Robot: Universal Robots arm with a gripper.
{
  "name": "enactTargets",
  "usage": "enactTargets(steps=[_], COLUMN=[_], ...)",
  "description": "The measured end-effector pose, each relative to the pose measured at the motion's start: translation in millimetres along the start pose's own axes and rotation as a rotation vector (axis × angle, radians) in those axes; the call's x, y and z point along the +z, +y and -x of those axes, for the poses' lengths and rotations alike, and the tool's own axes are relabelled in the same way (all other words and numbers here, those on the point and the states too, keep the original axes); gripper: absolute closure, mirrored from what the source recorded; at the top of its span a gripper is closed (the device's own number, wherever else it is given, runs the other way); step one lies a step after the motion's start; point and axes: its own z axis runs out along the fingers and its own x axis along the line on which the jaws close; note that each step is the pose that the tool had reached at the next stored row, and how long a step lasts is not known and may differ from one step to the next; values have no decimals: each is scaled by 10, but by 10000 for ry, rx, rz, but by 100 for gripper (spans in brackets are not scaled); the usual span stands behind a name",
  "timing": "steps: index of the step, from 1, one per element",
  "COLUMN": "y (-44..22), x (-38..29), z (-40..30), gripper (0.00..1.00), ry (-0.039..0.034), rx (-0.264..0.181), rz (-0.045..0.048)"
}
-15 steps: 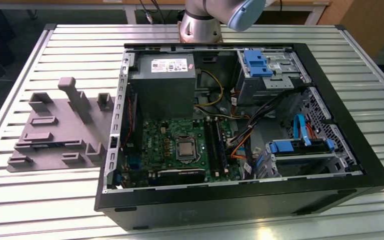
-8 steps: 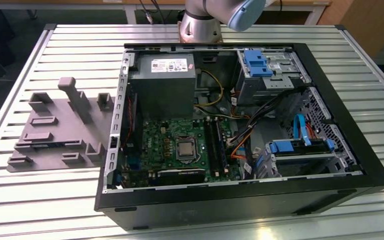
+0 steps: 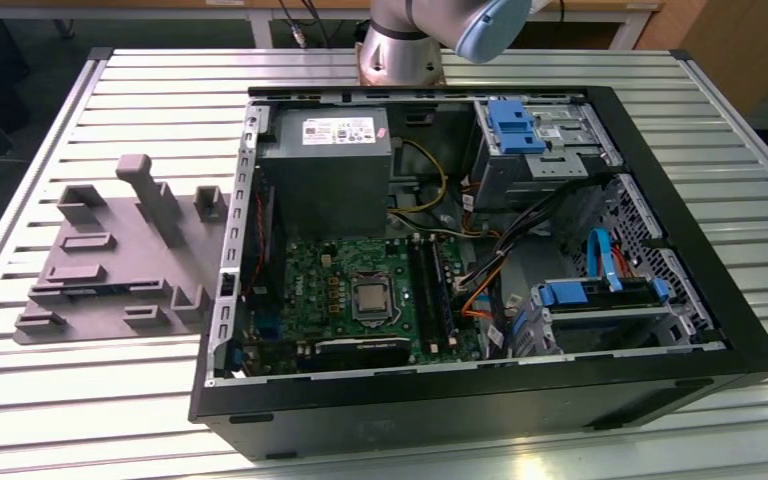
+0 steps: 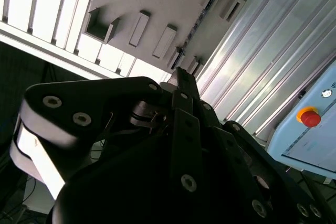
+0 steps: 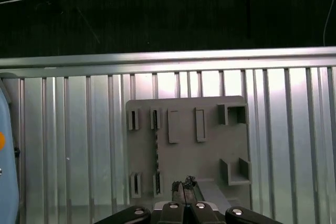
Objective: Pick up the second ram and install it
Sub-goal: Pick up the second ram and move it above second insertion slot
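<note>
- My hand [image 4: 181, 74] hangs well above the table [image 3: 157, 90]. It is over the grey fixture [image 3: 104, 260], which lies at the exterior view's left of the open computer case [image 3: 491, 400].
- My fingers are clenched. In both wrist views the two black fingers [image 5: 184, 184] run side by side and meet at the tips, and I see nothing held between them.
- The second ram [image 5: 156, 148] has not yet been picked up. It stands on edge in the fixture, a thin dark line running between two small slotted holders. In the second wrist view the second ram [image 4: 198, 23] shows as the same narrow dark strip across the grey plate.
- My hand is clear of the second ram and touches nothing on the fixture [image 5: 210, 150].
- The fixture's other pockets and raised blocks lie around that strip, on the ribbed metal table [image 5: 68, 129].
- In the exterior view the case lies on its side with its panel off. The green motherboard [image 3: 344, 280] is in its floor and the grey power supply [image 3: 331, 160] is beyond it.
- The long black slots [image 3: 431, 285] run beside the processor socket. I cannot tell what sits in them.
- My arm [image 3: 411, 40] rises from the table's far edge, behind the case.
- A red button [image 4: 308, 116] sits on a pale blue panel beside the table in the second wrist view.
</note>
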Motion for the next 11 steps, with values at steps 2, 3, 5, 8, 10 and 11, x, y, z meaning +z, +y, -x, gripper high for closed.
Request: enactTargets(steps=[2,3,5,8,10,11], y=[0,0,0,0,0,0], x=[0,0,0,1,1,1], z=[0,0,0,0,0,0], gripper=[89,89,89,84,77,71], ry=[1,0,0,0,0,0], rx=[0,0,0,0,0,0], rz=[1,0,0,0,0,0])
